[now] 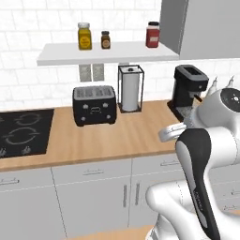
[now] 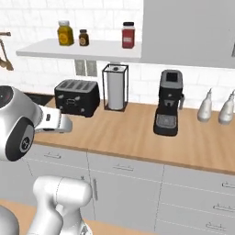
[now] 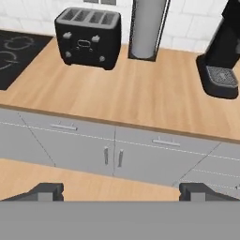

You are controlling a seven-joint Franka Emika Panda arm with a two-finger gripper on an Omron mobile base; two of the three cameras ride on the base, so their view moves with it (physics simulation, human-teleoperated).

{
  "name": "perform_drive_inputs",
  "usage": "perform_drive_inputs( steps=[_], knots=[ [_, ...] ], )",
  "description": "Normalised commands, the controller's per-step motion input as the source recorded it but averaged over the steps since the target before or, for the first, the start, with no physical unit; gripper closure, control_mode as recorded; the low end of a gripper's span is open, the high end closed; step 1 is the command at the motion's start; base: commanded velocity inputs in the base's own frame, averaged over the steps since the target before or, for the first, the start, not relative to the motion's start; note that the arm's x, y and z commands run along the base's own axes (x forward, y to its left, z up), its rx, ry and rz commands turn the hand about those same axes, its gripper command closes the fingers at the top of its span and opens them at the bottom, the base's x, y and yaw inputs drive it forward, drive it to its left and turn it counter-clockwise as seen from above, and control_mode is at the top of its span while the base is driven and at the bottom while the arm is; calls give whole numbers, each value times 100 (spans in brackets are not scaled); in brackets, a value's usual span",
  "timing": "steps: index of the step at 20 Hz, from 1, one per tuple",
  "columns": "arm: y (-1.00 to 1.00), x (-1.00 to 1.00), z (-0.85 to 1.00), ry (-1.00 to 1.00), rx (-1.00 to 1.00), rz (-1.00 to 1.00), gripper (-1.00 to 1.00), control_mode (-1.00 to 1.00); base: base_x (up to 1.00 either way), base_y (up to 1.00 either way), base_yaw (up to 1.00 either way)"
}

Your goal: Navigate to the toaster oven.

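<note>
Bright, even rendered light throughout; soft faint shadows under the shelf (image 1: 108, 52) and behind the black toaster (image 1: 94, 105); no glare, slightly soft low-resolution edges

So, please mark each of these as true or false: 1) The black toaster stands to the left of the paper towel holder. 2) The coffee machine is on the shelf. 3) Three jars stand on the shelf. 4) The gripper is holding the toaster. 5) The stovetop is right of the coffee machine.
1) True: the black toaster stands left of the paper towel holder.
2) False: the coffee machine stands on the wooden counter.
3) True: three jars stand on the shelf.
4) False: the gripper is open and holds nothing.
5) False: the stovetop lies far left of it.
</note>
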Motion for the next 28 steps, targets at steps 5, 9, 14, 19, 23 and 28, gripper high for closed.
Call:
perform_drive_inputs(
  steps=[5, 9, 14, 19, 23, 28],
  knots=[
    [0, 0, 0, 0, 0, 0, -100, 100, -2, 100, 0],
    [0, 0, 0, 0, 0, 0, -100, 100, 0, 100, 0],
    [0, 0, 0, 0, 0, 0, -100, 100, 0, 100, 0],
    [0, 0, 0, 0, 0, 0, -100, 100, 2, 100, 0],
    [0, 0, 0, 0, 0, 0, -100, 100, 6, 100, 0],
    [0, 0, 0, 0, 0, 0, -100, 100, 6, 100, 0]
  ],
)
